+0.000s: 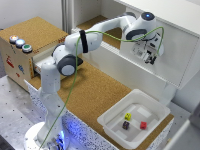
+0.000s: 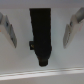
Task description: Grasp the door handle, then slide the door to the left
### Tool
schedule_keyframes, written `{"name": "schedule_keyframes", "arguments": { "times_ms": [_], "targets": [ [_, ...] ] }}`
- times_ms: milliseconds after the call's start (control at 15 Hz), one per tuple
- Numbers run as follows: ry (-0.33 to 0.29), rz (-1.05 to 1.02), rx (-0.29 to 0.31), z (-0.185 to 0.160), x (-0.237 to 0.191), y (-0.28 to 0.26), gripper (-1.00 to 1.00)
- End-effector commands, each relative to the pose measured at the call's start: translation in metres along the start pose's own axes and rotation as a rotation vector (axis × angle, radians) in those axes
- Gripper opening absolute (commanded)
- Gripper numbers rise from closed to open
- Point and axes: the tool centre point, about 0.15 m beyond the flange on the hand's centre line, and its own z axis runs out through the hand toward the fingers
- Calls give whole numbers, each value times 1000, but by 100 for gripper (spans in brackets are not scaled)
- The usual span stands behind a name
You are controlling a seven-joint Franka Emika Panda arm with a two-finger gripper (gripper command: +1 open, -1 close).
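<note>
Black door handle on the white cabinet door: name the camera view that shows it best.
The wrist view. The black door handle fills the middle there, an upright bar against the flat white cabinet door, with the open gripper fingers either side. In the exterior view the gripper sits at the door and hides the handle.

No text, label, brand or number can be read anywhere. The cork-covered box (image 1: 22,47) bears small red and blue stickers on its front, too blurred to read.
</note>
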Motion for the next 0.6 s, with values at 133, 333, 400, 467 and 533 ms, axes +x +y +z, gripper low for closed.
{"name": "schedule_keyframes", "arguments": {
  "times_ms": [133, 333, 400, 467, 533],
  "targets": [
    [72, 1, 1, -17, 13, -15, 100],
    [117, 26, -3, -23, -3, -15, 100],
    [124, 28, -3, -24, -5, -14, 100],
    [124, 30, -7, -24, -5, -13, 100],
    [124, 27, -13, -24, -5, -13, 100]
  ]
}}
